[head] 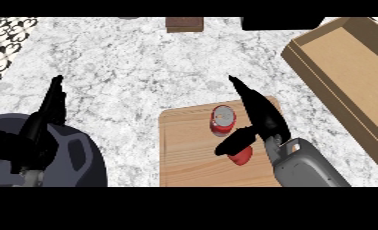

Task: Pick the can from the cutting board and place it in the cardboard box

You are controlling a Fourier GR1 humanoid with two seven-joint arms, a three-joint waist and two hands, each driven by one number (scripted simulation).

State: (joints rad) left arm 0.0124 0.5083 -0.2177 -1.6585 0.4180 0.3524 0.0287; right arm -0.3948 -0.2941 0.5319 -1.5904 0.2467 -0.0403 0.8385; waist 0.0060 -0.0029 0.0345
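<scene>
On the cutting board (184,164), the can (222,121) stands upright just left of the right hand (260,119), whose fingers are spread, thumb curving beneath; the cardboard box (325,49) waits far right.

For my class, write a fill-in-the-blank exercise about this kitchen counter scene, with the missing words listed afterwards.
1. The red can stands on the ______.
2. The robot's right hand is just to the ______ of the can in the head view, fingers spread.
3. The cardboard box lies toward the counter's ______ edge in this view.
4. The left hand shows near the view's ______ edge, away from the can.

Missing words: cutting board; right; right; left
</scene>
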